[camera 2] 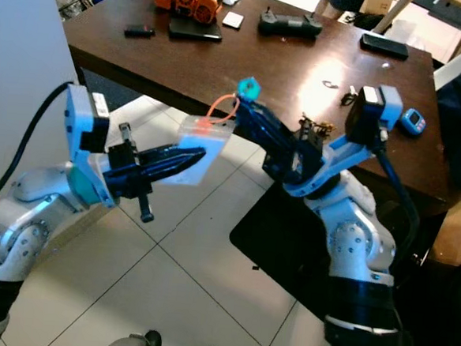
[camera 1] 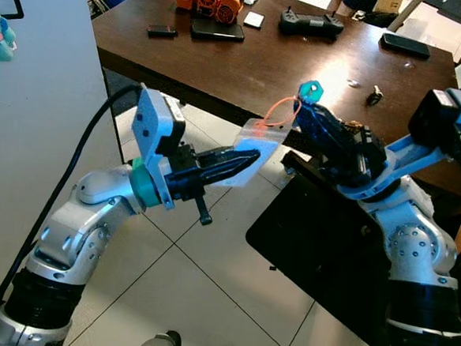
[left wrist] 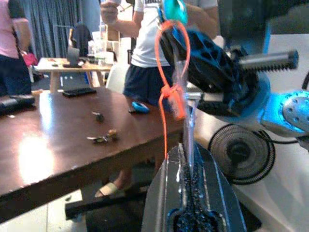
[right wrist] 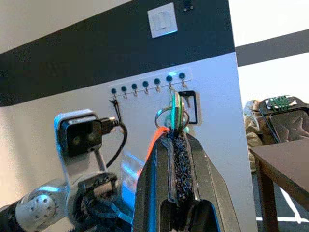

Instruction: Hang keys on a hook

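The brown tabletop [camera 1: 222, 61] is behind both tools. The keys hang in the air between them. The left tool [camera 1: 243, 160] is shut on the clear flat tag [camera 1: 256, 143]. The right tool [camera 1: 305, 107] is shut on the blade of the blue-green key. A thin orange loop [camera 1: 281, 111] joins tag and key. I think the set is light and floppy, so hold the stiff key blade and hang it by the ring [right wrist: 164, 117]

I saw a teal key cap [camera 1: 311, 90] on an orange loop [camera 1: 281, 111], a clear, perhaps frosted tag [camera 1: 258, 146], black gripper fingers [camera 1: 215, 165], and a dark brown table [camera 1: 301, 63].
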Tool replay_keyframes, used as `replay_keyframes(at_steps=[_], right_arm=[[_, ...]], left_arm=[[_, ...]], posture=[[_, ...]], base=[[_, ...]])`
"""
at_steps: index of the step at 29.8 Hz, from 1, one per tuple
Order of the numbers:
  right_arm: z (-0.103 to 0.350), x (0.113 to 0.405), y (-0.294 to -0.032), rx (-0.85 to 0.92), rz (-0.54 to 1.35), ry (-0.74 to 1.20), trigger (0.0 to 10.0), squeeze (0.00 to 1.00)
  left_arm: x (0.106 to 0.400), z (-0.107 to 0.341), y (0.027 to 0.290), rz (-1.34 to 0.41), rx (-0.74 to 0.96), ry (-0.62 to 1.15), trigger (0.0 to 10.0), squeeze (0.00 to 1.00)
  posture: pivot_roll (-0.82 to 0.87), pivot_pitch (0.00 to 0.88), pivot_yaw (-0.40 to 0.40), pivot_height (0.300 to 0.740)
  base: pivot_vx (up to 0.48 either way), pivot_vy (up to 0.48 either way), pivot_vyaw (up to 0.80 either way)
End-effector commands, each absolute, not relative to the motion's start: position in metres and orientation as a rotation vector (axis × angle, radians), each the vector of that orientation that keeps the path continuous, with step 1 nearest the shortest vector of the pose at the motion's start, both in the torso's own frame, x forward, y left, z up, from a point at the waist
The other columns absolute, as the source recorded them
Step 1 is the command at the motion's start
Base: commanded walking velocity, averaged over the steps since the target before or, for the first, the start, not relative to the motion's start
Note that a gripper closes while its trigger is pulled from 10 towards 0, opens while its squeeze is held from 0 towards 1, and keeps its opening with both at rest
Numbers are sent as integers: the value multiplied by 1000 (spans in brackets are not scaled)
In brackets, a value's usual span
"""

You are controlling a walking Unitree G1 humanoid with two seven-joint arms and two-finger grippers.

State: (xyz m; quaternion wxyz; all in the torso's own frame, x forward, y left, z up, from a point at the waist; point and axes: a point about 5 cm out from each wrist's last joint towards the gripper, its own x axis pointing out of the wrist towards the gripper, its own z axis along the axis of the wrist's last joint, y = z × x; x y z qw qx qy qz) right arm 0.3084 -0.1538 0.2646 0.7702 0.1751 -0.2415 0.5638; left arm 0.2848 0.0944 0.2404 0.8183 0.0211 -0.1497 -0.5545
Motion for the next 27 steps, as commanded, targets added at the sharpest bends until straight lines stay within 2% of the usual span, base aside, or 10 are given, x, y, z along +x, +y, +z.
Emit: replay_keyframes(at_steps=[1,2,11,18,19,23,24,25,26,27], right_arm=[[266,308,-157,369,1208,-536,0,0],[267,312,-156,369,1172,-538,0,0],[266,318,-152,368,1127,-526,0,0],[251,334,-141,329,983,-437,0,0],[248,336,-139,331,959,-426,1686,0],[245,340,-135,337,905,-423,1686,0],[245,341,-135,338,884,-423,2902,0],[245,342,-135,337,870,-424,2902,0],[246,344,-137,349,851,-431,1882,0],[247,345,-138,359,837,-439,2118,0]], left_arm=[[284,235,92,-1196,49,-297,6588,0],[280,226,86,-1235,43,-249,10000,1000],[276,217,81,-1262,28,-209,10000,1000],[288,193,91,-1142,2,-139,10000,1000],[293,184,95,-1084,9,-112,10000,1000],[308,162,107,-903,22,-42,10000,1000],[310,155,110,-857,31,-20,10000,1000],[311,151,111,-833,37,-7,10000,1000],[312,143,113,-793,37,18,10000,1000],[312,134,115,-762,34,46,10000,1000]], posture=[[40,89,0,740],[40,91,-2,740],[39,95,-4,740],[36,100,-5,740],[37,101,-7,740],[38,98,-9,740],[43,94,-11,740],[43,94,-11,740],[44,91,-11,740],[44,91,-11,740]], base=[[0,0,0],[0,0,0],[0,0,0],[0,0,0],[0,0,0],[0,0,0],[0,0,0],[0,0,0],[0,0,0],[0,0,0]])
